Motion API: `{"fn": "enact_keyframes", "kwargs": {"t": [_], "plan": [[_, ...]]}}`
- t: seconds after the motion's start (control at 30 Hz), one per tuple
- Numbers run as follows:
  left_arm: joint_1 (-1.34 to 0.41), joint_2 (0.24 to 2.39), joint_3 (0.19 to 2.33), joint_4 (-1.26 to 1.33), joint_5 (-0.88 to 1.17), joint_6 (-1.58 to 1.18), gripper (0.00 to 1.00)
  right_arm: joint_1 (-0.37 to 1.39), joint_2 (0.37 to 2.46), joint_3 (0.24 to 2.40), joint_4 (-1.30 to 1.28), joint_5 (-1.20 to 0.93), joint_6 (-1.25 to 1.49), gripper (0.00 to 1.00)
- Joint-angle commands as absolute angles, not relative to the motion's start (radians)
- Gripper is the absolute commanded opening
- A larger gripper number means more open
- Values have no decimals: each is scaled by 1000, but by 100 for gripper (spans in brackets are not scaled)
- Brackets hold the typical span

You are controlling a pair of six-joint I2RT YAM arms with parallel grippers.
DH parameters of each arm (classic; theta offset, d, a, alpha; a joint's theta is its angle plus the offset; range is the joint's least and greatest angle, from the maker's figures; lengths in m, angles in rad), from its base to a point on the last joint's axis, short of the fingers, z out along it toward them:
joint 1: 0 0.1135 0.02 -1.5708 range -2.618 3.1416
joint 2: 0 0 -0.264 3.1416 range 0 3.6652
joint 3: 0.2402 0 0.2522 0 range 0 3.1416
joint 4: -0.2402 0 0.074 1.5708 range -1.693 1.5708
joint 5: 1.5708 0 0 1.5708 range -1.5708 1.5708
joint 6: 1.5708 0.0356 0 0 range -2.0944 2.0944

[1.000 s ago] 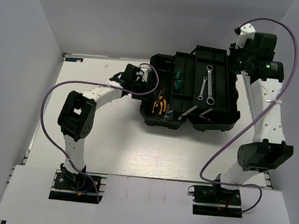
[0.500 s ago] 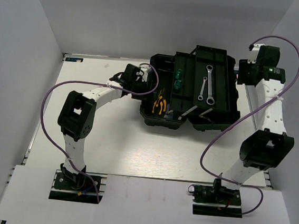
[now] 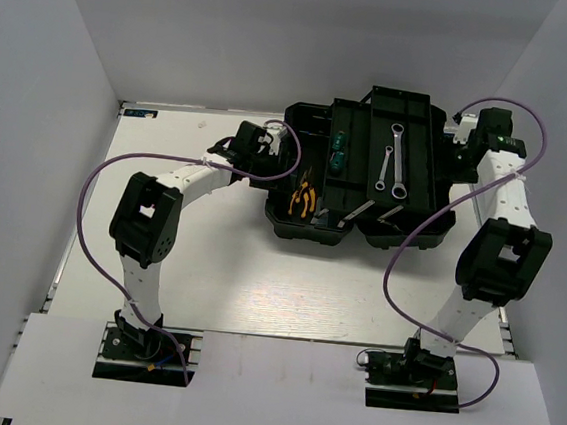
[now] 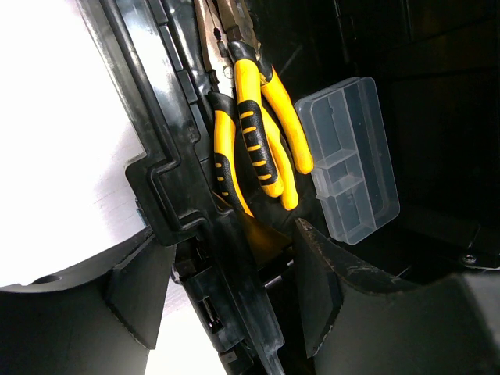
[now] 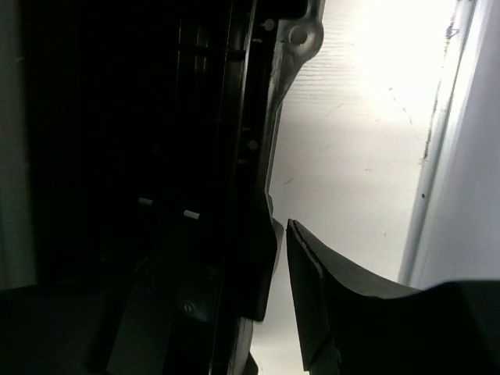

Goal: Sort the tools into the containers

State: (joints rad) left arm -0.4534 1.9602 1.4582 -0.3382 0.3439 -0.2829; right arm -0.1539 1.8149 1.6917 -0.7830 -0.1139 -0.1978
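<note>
The black toolbox [image 3: 434, 212] lies open at the table's centre right. In its tray lie two yellow-and-black pliers [image 3: 305, 197], two green screwdrivers [image 3: 337, 149] and two silver wrenches [image 3: 394, 161]. My left gripper [image 3: 267, 151] is at the box's left edge. In the left wrist view its fingers are closed on the box's wall [image 4: 176, 187], with the pliers [image 4: 254, 141] and a clear organiser box [image 4: 348, 160] just beyond. My right gripper [image 3: 458, 149] is at the box's right edge, open, straddling the dark wall [image 5: 254, 156]. Its right finger [image 5: 312, 297] is outside the box.
White walls close in the table at the back, left and right. A rail [image 5: 437, 133] runs along the table's right edge close to my right gripper. White tabletop [image 3: 258, 270] lies in front of the toolbox.
My right arm has swung down from above and behind the toolbox to its right edge. The left arm and the tools have not moved.
</note>
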Motion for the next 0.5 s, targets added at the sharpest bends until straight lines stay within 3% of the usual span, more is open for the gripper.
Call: {"fn": "enact_keyframes", "kwargs": {"t": [0.0, 0.17, 0.2, 0.33, 0.47], "plan": [[-456, 1985, 1480, -344, 365, -268, 60, -166, 1831, 1695, -750, -160, -192, 59], [-456, 1994, 1480, -344, 365, -268, 60, -169, 1842, 1683, -741, -158, -195, 50], [-456, 1994, 1480, -344, 365, -268, 60, -169, 1839, 1680, -738, -170, -199, 37], [-456, 1994, 1480, -344, 365, -268, 60, -167, 1803, 1681, -752, -184, -204, 0], [-456, 1994, 1480, -344, 374, -268, 60, -160, 1776, 1712, -799, -192, -212, 0]]}}
